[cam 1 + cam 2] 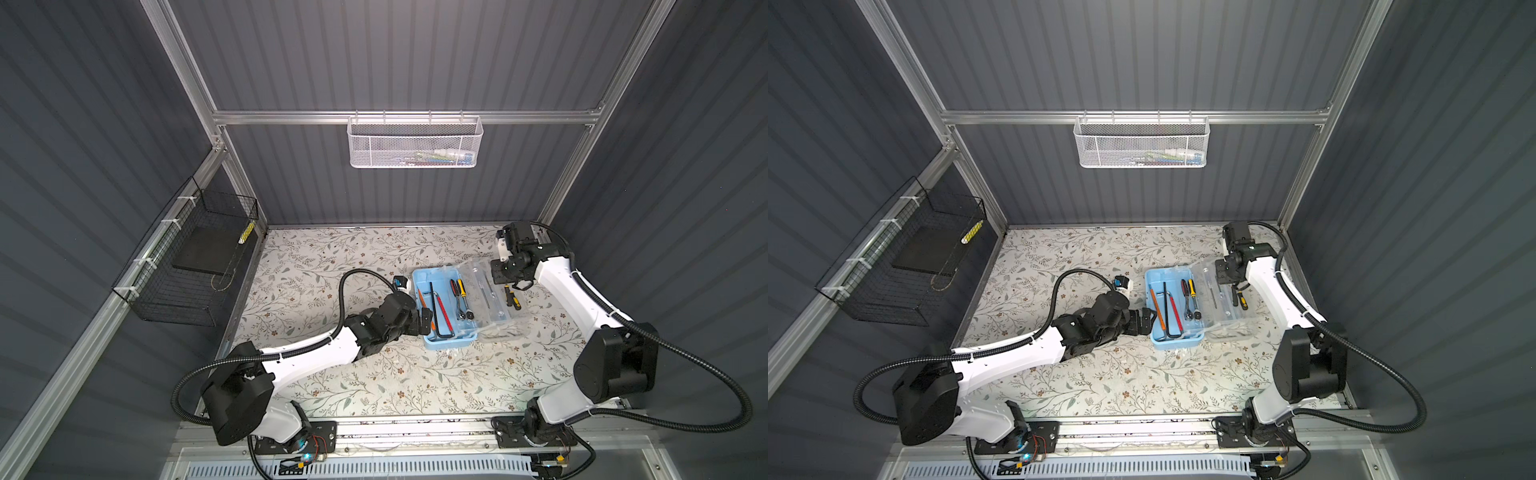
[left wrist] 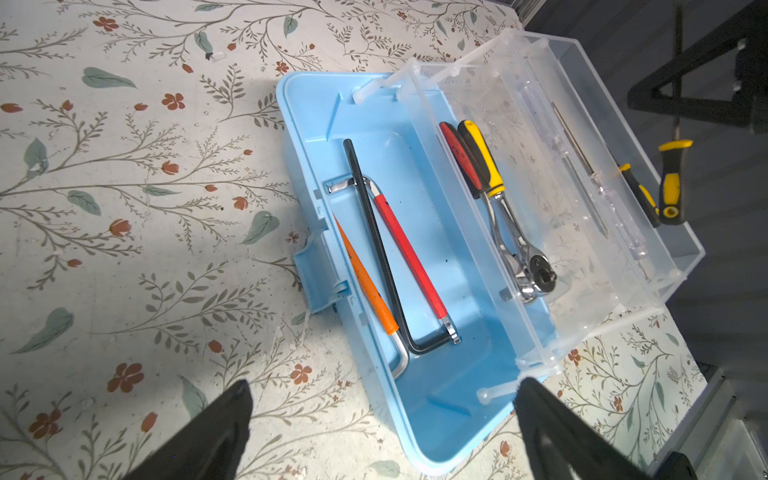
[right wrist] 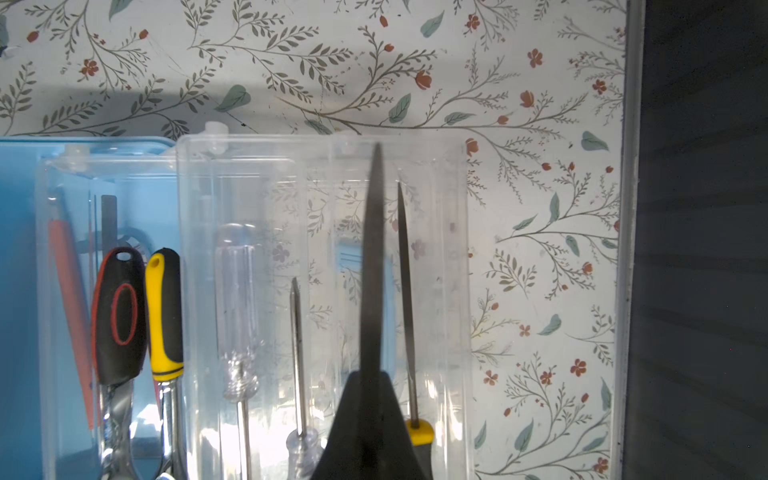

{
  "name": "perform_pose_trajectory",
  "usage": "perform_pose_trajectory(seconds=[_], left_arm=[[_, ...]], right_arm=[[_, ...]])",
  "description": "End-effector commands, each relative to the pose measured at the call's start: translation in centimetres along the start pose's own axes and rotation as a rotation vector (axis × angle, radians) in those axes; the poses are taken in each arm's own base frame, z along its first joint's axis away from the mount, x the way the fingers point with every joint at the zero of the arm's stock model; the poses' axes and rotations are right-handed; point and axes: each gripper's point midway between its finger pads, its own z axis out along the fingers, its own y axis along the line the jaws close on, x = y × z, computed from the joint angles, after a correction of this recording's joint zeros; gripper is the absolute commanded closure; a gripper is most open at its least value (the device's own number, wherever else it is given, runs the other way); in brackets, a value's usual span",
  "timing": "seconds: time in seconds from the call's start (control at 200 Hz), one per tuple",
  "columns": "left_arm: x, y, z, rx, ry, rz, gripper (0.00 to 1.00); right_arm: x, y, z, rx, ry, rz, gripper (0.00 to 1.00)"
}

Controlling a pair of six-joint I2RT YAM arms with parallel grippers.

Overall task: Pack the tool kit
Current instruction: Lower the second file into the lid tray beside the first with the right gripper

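Shows the light blue tool box (image 1: pixel 451 343) open on the floral table (image 1: pixel 332 374), hex keys (image 2: pixel 376 237) and ratchets (image 2: pixel 538 272) inside, left gripper (image 1: pixel 424 321) spread wide and empty just beside its wall, right gripper (image 3: pixel 376 187) pinched shut on a yellow-black screwdriver's shaft over the clear lid (image 1: pixel 498 324); looks light, rigid and slick, likeliest taken by the lid's free rim.

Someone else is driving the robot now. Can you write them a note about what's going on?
Left gripper: open, empty, at the blue box's edge.
Right gripper: shut on a yellow-black screwdriver's shaft, above the clear lid.
Done: three hex keys in the box, two ratchets in the clear tray, clear-handled screwdrivers in the lid.
Left to do: one yellow-black screwdriver lies in the lid by its outer edge, the other hangs from the right gripper; likely put that one in, then close the lid.
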Motion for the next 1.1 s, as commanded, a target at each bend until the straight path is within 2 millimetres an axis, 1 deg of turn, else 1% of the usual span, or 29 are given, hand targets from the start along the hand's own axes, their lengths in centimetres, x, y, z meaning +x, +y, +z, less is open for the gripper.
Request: perform_pose_trajectory(seconds=[0.0, 0.19, 0.29, 0.31, 0.355, 0.425, 0.515, 0.61, 0.665, 0.735, 0.775, 0.86, 0.965, 1.011, 1.096], left_arm=[[0.9, 0.6, 0.6, -0.016, 0.034, 0.008, 0.0], [0.7, 0.7, 0.8, -0.016, 0.039, 0.01, 0.0], [0.7, 0.7, 0.9, -0.017, 0.04, 0.009, 0.0], [0.6, 0.7, 0.9, -0.016, 0.039, 0.008, 0.0], [0.6, 0.7, 0.9, -0.016, 0.039, 0.008, 0.0], [0.6, 0.7, 1.0, -0.018, 0.041, 0.006, 0.0], [0.6, 0.7, 1.2, -0.019, 0.044, 0.006, 0.0], [0.7, 0.6, 1.4, -0.016, 0.05, 0.004, 0.0], [0.7, 0.5, 1.6, -0.015, 0.053, 0.005, 0.0], [0.9, 0.6, 1.9, -0.019, 0.059, 0.003, 0.0], [1.1, 0.5, 2.1, -0.011, 0.067, 0.001, 0.04], [1.5, 0.4, 2.8, 0.014, 0.096, -0.015, 0.16], [2.3, 0.3, 3.9, 0.046, 0.138, -0.037, 0.25], [2.6, 0.3, 4.3, 0.059, 0.153, -0.045, 0.3], [3.0, 0.3, 4.8, 0.071, 0.175, -0.05, 0.38]], right_arm=[[0.3, -0.5, 0.5, 0.032, 0.036, -0.045, 1.0], [1.1, -0.3, 1.8, 0.029, 0.086, -0.047, 1.0], [1.3, -0.3, 2.2, 0.032, 0.099, -0.045, 0.92], [1.3, -0.3, 2.3, 0.033, 0.099, -0.044, 0.9], [1.4, -0.3, 2.3, 0.032, 0.102, -0.044, 0.81], [1.5, -0.4, 2.2, 0.035, 0.103, -0.037, 0.74], [1.2, -0.4, 1.6, 0.032, 0.081, -0.02, 0.51], [1.1, -0.4, 0.8, 0.03, 0.057, -0.001, 0.44], [1.0, -0.5, 0.2, 0.031, 0.039, 0.018, 0.35], [1.1, -0.4, -0.3, 0.02, 0.017, 0.04, 0.32], [1.2, -0.4, -0.6, 0.013, 0.003, 0.055, 0.3], [1.4, -0.3, -0.9, -0.022, -0.023, 0.097, 0.19], [1.7, -0.5, -0.8, -0.095, -0.036, 0.168, 0.15], [1.9, -0.9, -0.7, -0.106, -0.043, 0.194, 0.13], [2.3, -1.4, -0.7, -0.124, -0.059, 0.229, 0.08]])
